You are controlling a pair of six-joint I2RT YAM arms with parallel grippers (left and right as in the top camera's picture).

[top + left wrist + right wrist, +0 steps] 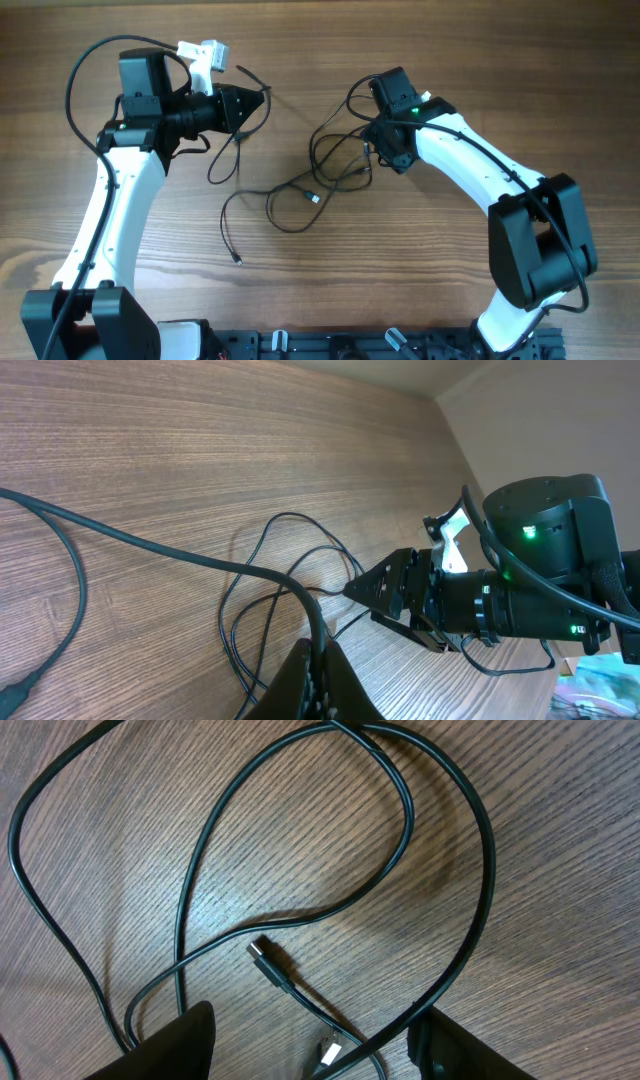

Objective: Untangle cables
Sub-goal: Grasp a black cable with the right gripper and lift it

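Tabletop seen from above: thin black cables (320, 175) lie in loose overlapping loops at the middle of the wooden table (450, 60), between two white arms.

The left gripper (264, 98) sits up and to the left of the tangle. Its jaws are closed tight on one strand (150, 545), which hangs in the air from the fingertips, well above the wood.

The right gripper (372, 150) hovers at the right edge of the tangle. Its jaws stand wide apart and grip nothing. Its wrist camera shows two large crossing loops and a small black plug (262, 952) lying on the wood ahead of the fingers (175, 1045).

The step in hand looks like picking a second strand. Doing it well probably means:
- lowering the right jaws over one strand only, away from the crossings, so two cords are not caught together;
- opening the left jaws to let their strand go;
- drawing the right arm away slowly and low, and watching that the plug does not snag inside a loop and tighten it into a knot.
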